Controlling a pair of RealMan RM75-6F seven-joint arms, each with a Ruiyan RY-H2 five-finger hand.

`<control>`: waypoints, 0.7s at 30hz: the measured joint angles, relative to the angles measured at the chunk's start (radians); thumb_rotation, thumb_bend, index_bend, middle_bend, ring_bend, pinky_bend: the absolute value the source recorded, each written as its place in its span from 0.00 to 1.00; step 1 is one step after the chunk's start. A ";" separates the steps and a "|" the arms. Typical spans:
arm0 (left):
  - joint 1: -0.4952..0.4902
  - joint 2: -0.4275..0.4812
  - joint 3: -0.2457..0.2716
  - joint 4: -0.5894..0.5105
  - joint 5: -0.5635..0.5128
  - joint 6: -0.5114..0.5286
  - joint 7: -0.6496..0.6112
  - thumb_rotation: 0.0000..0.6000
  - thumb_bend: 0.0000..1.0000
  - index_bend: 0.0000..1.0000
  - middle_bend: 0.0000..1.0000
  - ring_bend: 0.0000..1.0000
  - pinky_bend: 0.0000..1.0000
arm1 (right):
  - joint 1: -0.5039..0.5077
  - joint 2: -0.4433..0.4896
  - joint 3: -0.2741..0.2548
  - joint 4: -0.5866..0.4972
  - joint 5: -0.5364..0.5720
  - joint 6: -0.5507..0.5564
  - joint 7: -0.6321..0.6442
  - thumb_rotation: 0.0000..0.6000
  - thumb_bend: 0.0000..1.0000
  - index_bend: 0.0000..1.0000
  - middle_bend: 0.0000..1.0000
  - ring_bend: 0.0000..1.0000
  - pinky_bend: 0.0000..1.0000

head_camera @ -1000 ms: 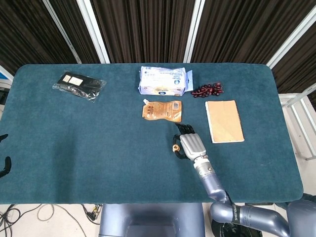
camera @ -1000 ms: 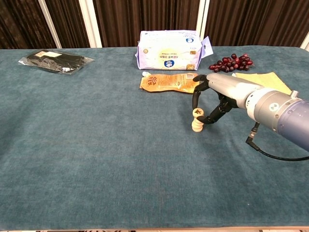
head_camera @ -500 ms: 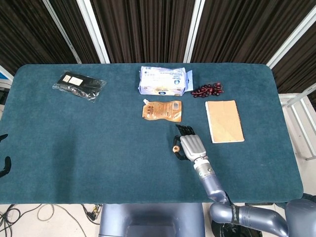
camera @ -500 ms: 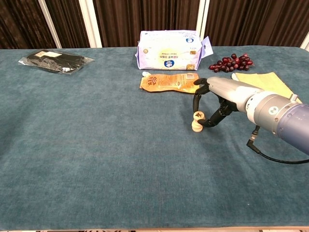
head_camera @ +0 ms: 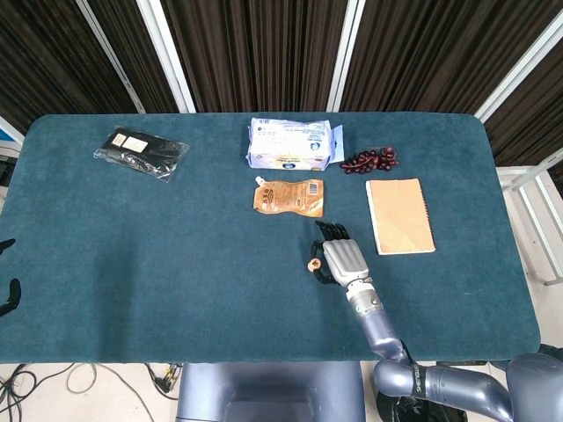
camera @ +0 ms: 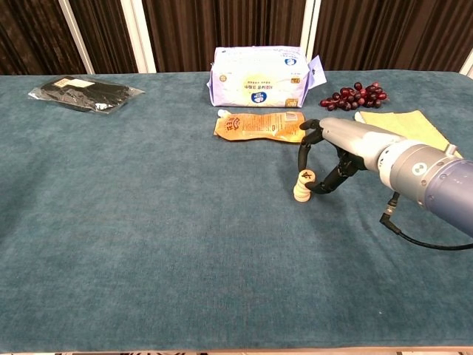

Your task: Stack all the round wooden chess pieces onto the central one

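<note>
Wooden pieces (camera: 301, 185) are standing stacked.
I'm pinching the top one with my right hand (camera: 330, 157), steadying it.

My right hand (camera: 329, 159) curls around the stack of chess pieces (camera: 303, 185) mid-surface, fingertips just beside it. Behind my hand lies the flat orange pouch (camera: 259, 126), near enough to crowd a move away from me. The notebook (head_camera: 399, 215) lies to my right, the grapes (head_camera: 369, 160) and the white packet (head_camera: 290, 143) further back. The black packet (head_camera: 141, 150) sits far off at the left rear. Leftward and toward me, the blue surface (camera: 148, 244) lies open.
</note>
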 measured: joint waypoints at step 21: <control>0.000 0.001 0.000 0.000 -0.001 0.001 0.003 1.00 0.53 0.15 0.00 0.00 0.00 | -0.009 0.029 0.002 -0.053 -0.029 0.043 0.029 1.00 0.41 0.36 0.00 0.00 0.00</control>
